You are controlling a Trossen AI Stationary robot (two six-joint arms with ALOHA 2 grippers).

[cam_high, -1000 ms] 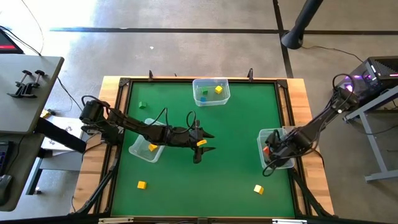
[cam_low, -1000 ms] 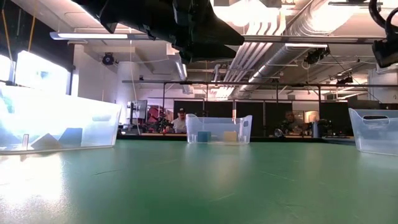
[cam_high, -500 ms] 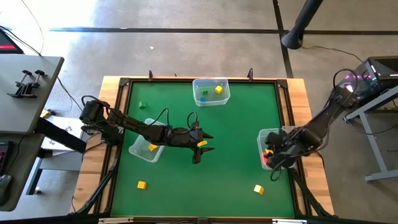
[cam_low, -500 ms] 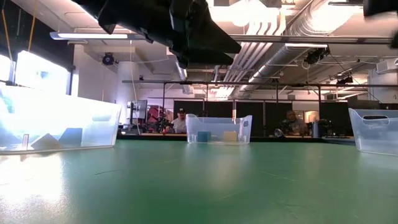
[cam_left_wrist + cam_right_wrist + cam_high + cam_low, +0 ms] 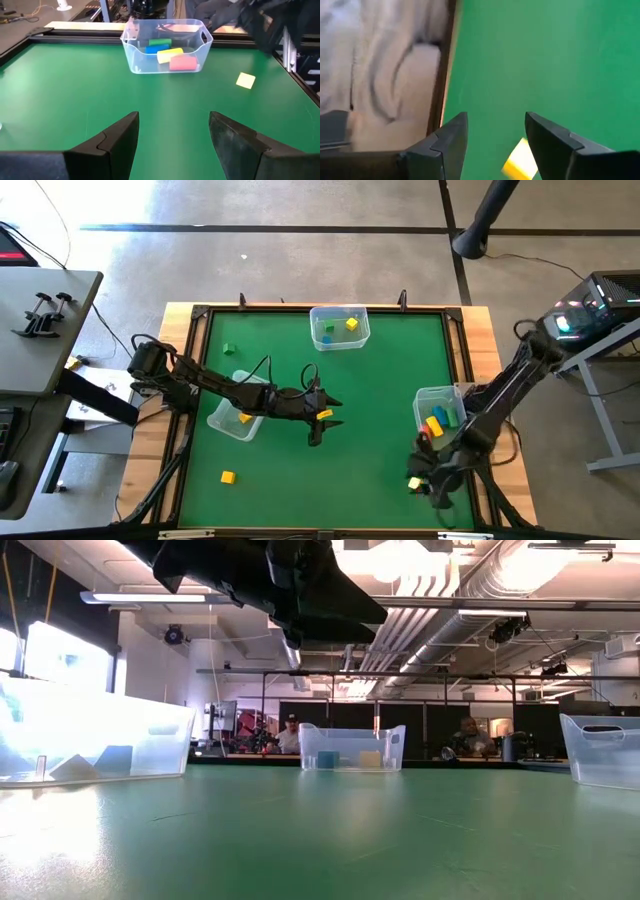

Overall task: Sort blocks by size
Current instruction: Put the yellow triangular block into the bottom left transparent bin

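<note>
The blocks are small coloured pieces. One yellow block lies on the green mat near the table's near right corner. My right gripper hangs open over it, pointing steeply down, and the block shows low between its fingers. I cannot tell whether they touch it. Another yellow block lies at the near left, and a green block at the far left. My left gripper stands open above the table's middle with nothing between its fingers.
Three clear bins stand on the mat. The right bin holds red, yellow, blue and green blocks. The far bin holds green, blue and yellow ones, and the left bin a yellow one. A dark raised frame borders the mat.
My right gripper has left the right bin and swung toward the table's near edge, turning its wrist, and now hangs over the yellow block at the near right corner. The blocks in the right bin show again. My left arm has kept still.
</note>
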